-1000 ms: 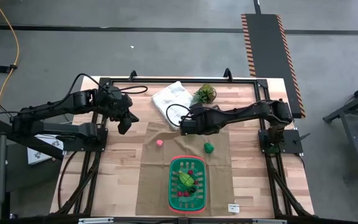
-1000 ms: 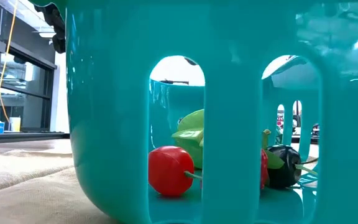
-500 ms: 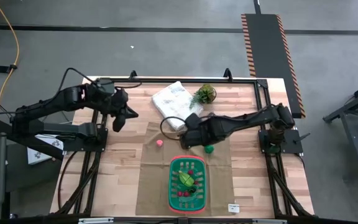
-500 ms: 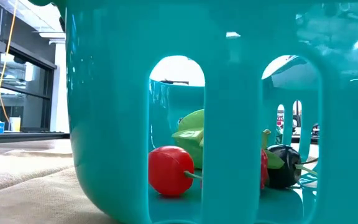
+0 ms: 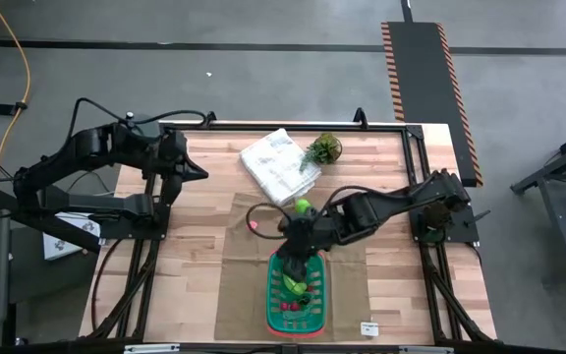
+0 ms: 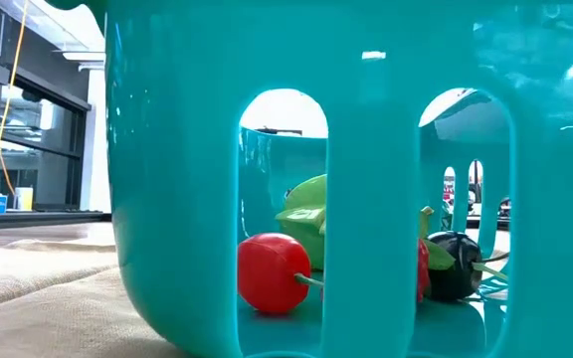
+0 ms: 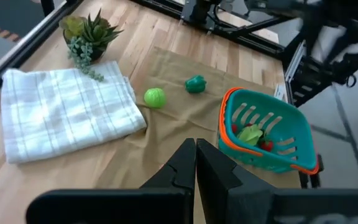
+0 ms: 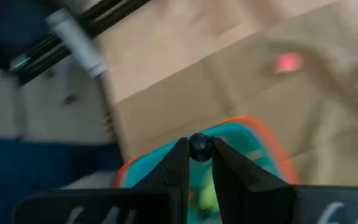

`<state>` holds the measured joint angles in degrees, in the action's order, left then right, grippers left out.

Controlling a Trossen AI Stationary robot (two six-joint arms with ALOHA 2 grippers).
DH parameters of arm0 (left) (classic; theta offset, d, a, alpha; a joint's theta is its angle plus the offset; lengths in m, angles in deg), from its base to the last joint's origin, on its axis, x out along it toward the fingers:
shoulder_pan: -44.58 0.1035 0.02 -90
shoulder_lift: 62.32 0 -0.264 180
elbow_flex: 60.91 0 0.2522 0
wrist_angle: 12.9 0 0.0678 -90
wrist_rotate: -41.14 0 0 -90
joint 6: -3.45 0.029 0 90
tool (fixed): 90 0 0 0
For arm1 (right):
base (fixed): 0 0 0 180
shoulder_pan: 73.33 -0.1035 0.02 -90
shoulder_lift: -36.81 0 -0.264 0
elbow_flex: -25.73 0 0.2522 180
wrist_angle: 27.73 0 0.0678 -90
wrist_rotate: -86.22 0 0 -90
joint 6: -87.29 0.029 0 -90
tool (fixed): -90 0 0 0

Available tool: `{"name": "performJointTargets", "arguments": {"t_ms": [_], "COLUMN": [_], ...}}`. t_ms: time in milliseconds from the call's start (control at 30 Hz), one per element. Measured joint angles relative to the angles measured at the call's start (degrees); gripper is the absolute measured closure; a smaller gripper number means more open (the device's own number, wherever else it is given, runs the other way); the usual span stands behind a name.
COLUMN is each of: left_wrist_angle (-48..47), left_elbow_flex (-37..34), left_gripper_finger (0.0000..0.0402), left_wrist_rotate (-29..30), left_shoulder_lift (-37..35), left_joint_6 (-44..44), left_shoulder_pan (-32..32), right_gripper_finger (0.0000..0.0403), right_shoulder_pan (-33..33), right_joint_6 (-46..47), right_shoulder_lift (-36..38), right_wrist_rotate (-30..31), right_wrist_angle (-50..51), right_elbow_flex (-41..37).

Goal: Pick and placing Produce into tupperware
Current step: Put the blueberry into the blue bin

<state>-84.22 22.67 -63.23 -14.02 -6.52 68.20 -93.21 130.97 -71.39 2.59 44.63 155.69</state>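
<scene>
- The desk is wood slats with a tan mat spread over the middle toward the front edge.
- Right arm is stretched high across the desk from the right edge toward the middle, wrist dipped over the basket's back end.
- Left arm is folded up near the back-left corner, elbow high, well apart from everything on the mat.
- White cloth sits folded near the back edge, with a little potted plant just beside it.
- Basket (green, orange rim) is on the mat near the front edge, long side running front to back. The low view looks right through its slots.
- Right gripper is right above the basket's back rim, fingers pinched on a small dark round piece. Can't tell exactly what it is.
- Left gripper hangs above the desk with fingers pressed together, nothing in them.
- Produce in the basket: a leafy green piece, a red ball, a dark piece.
- Still loose on the mat: a light green ball near the cloth, a tiny pink one, and a darker green piece in the left wrist view.
</scene>
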Motion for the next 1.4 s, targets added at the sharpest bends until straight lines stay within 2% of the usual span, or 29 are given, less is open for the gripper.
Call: {"name": "performJointTargets", "arguments": {"t_ms": [133, 233, 533, 667, 933, 1400], "left_wrist_angle": [-0.33, -0.56, -5.33, -7.9, -10.5, -10.36], "left_elbow_flex": [0.0, -0.02, -0.02, -0.02, -0.02, -0.02], "left_gripper_finger": [0.0399, 0.0399, 0.0399, 0.0399, 0.0399, 0.0399], "left_wrist_rotate": [0.0, -0.05, -0.2, 0.0, 1.99, 3.93], "left_shoulder_lift": [0.29, 0.33, 0.31, 0.3, 0.22, 0.22], "left_joint_6": [-4.9, -8.29, -12.93, -12.95, -9.9, -7.79], "left_shoulder_pan": [0.0, 0.0, 0.0, 0.0, 0.0, -0.02], "right_gripper_finger": [0.0368, 0.0368, 0.0368, 0.0368, 0.0368, 0.0368], "right_shoulder_pan": [-1.58, -3.15, -6.62, -6.9, -7.23, -9.51], "right_joint_6": [-1.61, -0.97, -3.67, -3.7, -3.19, -1.51], "right_shoulder_lift": [0.0, -0.01, -6.78, -10.42, -16.89, -20.15], "right_wrist_rotate": [-8.8, -11.15, -9.2, -4.49, -5.28, -6.3], "right_wrist_angle": [-1.22, -1.03, 1.04, 2.25, 3.9, 4.58], "right_elbow_flex": [0.53, 0.09, -0.08, -0.16, -0.16, -0.16]}}
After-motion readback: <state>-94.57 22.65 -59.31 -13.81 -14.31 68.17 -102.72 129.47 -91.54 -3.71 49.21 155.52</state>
